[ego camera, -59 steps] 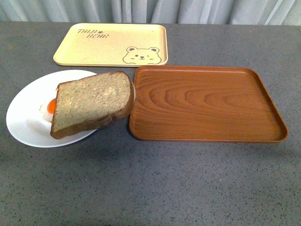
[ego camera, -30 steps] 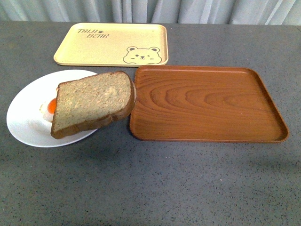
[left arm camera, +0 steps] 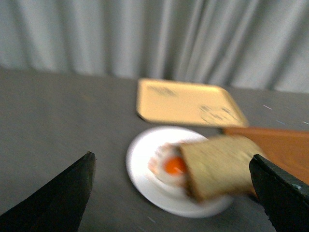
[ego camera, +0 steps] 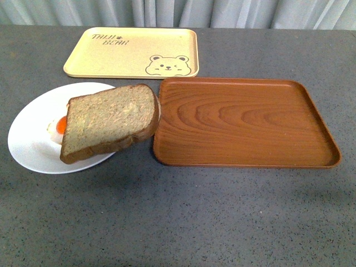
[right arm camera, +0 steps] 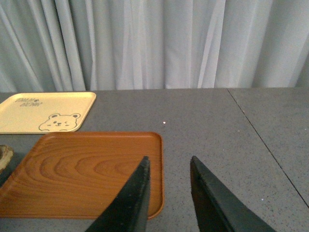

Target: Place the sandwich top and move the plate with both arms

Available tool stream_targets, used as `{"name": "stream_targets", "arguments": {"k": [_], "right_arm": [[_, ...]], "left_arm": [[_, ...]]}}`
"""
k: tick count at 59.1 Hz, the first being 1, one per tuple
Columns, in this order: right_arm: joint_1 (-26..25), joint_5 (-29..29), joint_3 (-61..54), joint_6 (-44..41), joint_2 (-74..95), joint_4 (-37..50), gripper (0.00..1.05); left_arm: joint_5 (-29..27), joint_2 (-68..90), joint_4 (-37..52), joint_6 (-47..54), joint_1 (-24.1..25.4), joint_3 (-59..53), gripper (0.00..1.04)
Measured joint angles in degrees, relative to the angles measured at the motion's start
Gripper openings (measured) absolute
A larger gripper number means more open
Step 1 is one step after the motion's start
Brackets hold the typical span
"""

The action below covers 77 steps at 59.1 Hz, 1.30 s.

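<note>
The sandwich top (ego camera: 108, 122) lies tilted on the plate (ego camera: 30, 144), over an egg (ego camera: 60, 125), its end touching the brown tray (ego camera: 245, 122). Placing looks done; moving the plate comes next. The left gripper (left arm camera: 171, 162) gapes wide and empty, and the right gripper (right arm camera: 169, 162) is narrowly parted and empty. Each needs an opposite rim.

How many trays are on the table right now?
2. A cream bear tray lies at the far side; a brown wooden tray lies nearer, right of the plate. None seem hidden.
</note>
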Motion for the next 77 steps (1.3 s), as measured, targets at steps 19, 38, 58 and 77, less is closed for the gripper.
{"name": "stream_targets", "arguments": {"k": [19, 38, 58, 77], "right_arm": [[0.0, -0.1, 0.0, 0.0, 0.0, 0.0, 0.96], [0.0, -0.1, 0.0, 0.0, -0.1, 0.0, 0.96], [0.0, -0.1, 0.0, 0.0, -0.1, 0.0, 0.96], [0.0, -0.1, 0.0, 0.0, -0.1, 0.0, 0.96]], "left_arm": [[19.6, 54.6, 39.8, -28.4, 13.9, 8.1, 0.96], [14.5, 104.1, 69.0, -38.1, 15.1, 16.8, 0.96], [12.5, 115.0, 73.6, -42.7, 10.4, 19.3, 0.96], [11.2, 116.1, 74.8, -43.5, 3.9, 19.3, 0.96]]}}
